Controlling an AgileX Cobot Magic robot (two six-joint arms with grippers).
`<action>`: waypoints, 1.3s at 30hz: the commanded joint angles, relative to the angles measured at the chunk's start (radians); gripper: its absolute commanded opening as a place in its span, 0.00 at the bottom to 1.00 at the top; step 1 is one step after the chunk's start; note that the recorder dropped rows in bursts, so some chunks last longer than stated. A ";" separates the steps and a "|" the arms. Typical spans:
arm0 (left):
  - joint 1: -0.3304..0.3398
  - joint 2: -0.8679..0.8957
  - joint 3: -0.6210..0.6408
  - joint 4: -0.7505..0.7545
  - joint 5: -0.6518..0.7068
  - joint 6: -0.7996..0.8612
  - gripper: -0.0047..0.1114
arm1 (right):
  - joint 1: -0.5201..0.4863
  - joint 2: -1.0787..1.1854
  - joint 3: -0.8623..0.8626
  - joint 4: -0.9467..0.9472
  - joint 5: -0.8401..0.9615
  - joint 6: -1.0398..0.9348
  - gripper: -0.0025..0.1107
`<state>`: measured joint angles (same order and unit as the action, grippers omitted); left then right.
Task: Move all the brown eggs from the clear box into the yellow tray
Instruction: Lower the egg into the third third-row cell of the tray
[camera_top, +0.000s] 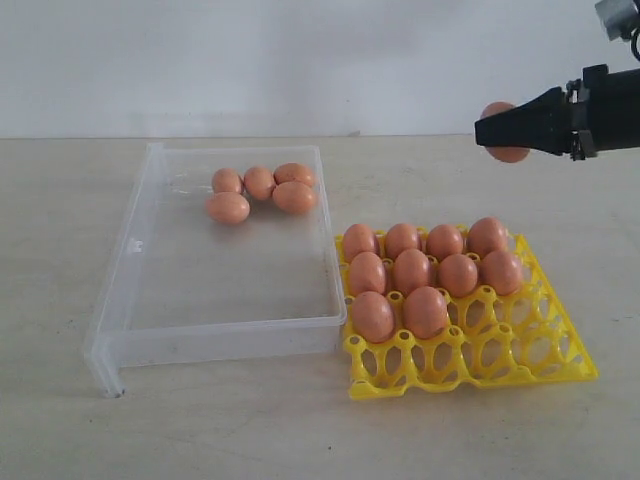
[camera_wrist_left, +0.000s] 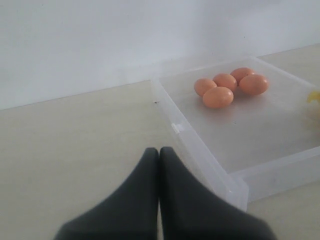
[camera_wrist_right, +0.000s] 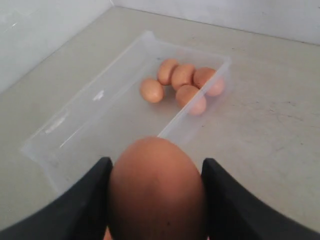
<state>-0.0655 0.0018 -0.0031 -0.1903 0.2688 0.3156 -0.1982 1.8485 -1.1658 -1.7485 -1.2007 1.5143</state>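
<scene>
Near right on the desk (camera_top: 60, 430): yellow tray (camera_top: 520, 350) with 10 brown eggs (camera_top: 411, 270) in its cups, filling the far 2 rows plus the 2 left cups of the 3rd row. Just beside it, to the left: clear box (camera_top: 220, 275), 5 loose eggs (camera_top: 259, 182) bunched at its far end. Left gripper (camera_wrist_left: 159, 150), seen only by its wrist cam, is over the desk left of the box, jaws together. Far right, raised above the desk: right gripper (camera_top: 482, 130), jaws clamped on the held egg (camera_wrist_right: 156, 190).
</scene>
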 joint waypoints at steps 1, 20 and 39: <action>-0.005 -0.002 0.003 -0.007 -0.011 -0.009 0.00 | 0.001 -0.060 0.048 0.004 0.033 0.018 0.02; -0.143 -0.002 0.003 -0.007 -0.011 -0.009 0.00 | 0.150 -0.093 0.386 0.004 0.202 -0.386 0.02; 0.021 -0.002 0.003 -0.007 -0.010 -0.009 0.00 | 0.150 -0.093 0.386 0.004 0.174 -0.268 0.02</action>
<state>-0.1280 0.0018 -0.0031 -0.1903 0.2688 0.3156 -0.0491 1.7645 -0.7825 -1.7492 -1.0233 1.2480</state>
